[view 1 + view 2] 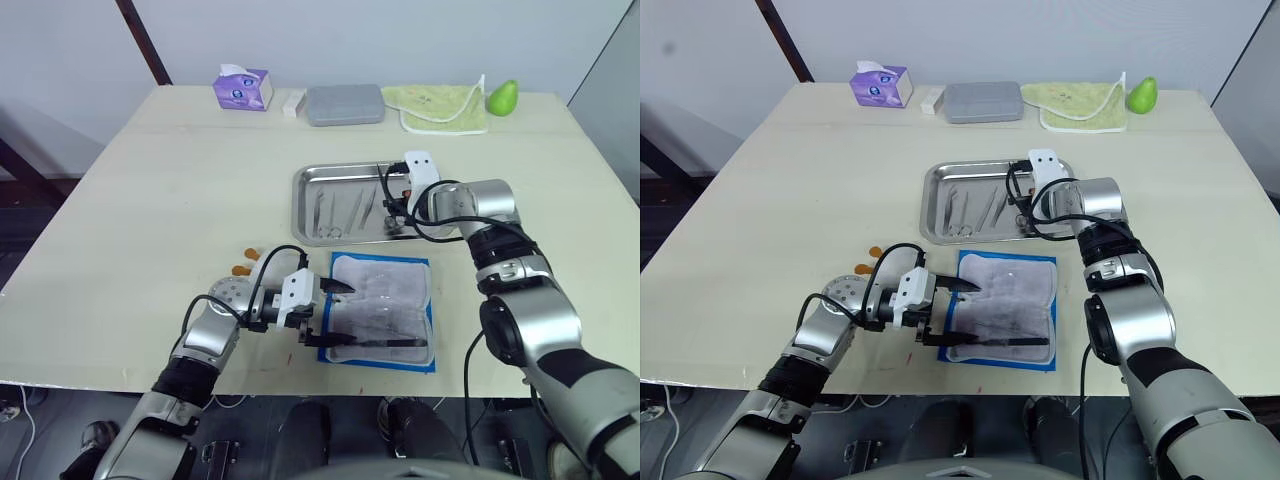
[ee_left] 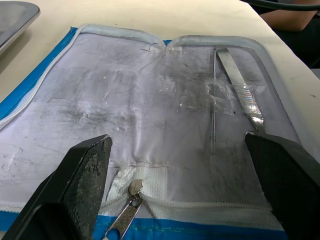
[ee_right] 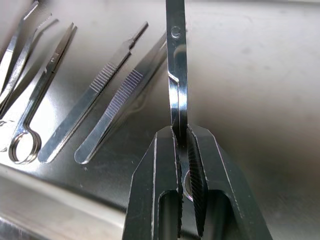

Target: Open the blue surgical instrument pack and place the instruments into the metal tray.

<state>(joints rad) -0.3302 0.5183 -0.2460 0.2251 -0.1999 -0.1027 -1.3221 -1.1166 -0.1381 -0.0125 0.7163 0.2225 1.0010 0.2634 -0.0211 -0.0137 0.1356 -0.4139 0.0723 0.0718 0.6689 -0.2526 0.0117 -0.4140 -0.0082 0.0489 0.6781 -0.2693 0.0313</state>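
**Right pincer lowers an instrument into the tray while the left waits over the opened pack**

The left gripper (image 1: 330,314) hovers at the near left edge of the blue surgical instrument pack (image 1: 383,310), which lies unfolded, its whitish lining up. Its fingers (image 2: 82,175) stand spread wide and hold nothing. Ahead of it, between the spread fingertips and towards the pack's far side, a flat blade-like tool (image 2: 240,90) and a thin probe (image 2: 213,100) lie in the lining; a zip pull (image 2: 125,220) sits just below the fingers.

Beyond the pack, the metal tray (image 1: 310,178) already carries several instruments (image 1: 345,210), lying to the left of the right gripper (image 1: 392,213). That gripper is pressed together on a slim steel instrument (image 3: 176,65), pinched near its ring end, the shaft pointing away from the pincer over the tray's bare floor.

The step in hand looks like setting this piece down. The next move likely calls for lowering it until it lies flat beside the others, then parting the fingers; afterwards the pieces left in the pack need fetching.
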